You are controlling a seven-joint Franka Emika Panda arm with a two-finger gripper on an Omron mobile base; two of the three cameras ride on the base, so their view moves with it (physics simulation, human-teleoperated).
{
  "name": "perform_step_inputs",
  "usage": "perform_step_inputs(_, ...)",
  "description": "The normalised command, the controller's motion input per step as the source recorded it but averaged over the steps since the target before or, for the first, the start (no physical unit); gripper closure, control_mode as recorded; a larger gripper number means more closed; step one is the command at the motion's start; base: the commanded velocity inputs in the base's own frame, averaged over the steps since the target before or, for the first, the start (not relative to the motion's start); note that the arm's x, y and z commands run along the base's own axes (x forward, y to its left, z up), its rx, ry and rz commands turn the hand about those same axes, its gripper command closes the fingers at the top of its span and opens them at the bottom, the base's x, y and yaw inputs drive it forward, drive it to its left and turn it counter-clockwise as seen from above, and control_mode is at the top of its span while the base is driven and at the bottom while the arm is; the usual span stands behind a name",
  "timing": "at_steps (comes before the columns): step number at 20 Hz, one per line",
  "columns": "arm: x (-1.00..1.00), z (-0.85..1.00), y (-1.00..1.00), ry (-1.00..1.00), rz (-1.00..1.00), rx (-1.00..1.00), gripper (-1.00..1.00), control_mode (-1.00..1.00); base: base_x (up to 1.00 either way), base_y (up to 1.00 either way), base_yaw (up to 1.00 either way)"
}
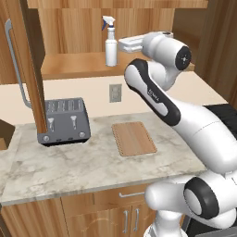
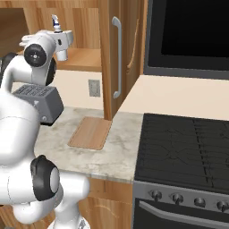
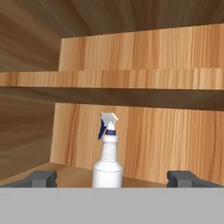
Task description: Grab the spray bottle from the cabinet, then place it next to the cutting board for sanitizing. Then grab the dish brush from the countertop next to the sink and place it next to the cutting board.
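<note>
The spray bottle, white with a blue-white trigger head, stands upright on the lower shelf of the open wooden cabinet. My gripper is level with the bottle's body, just to its right, and points at it. In the hand view the bottle is centred a little ahead of the open gripper, with nothing touching the dark fingertips. The cutting board lies flat on the marbled countertop below. The dish brush and the sink are out of view.
A grey toaster stands on the counter left of the board. The cabinet door with its grey bar handle hangs open above the toaster. A black stovetop lies right of the counter. A second shelf runs above the bottle.
</note>
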Motion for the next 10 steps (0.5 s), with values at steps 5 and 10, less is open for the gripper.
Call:
perform_step_inputs(5, 0.41, -0.04, 0.16, 0.03, 0.0, 0.0, -1.0, -1.0, 0.0, 0.0, 0.0)
perform_step_inputs(10, 0.49, 0.0, 0.06, 0.04, 0.0, 0.0, -1.0, -1.0, 0.0, 0.0, 0.0)
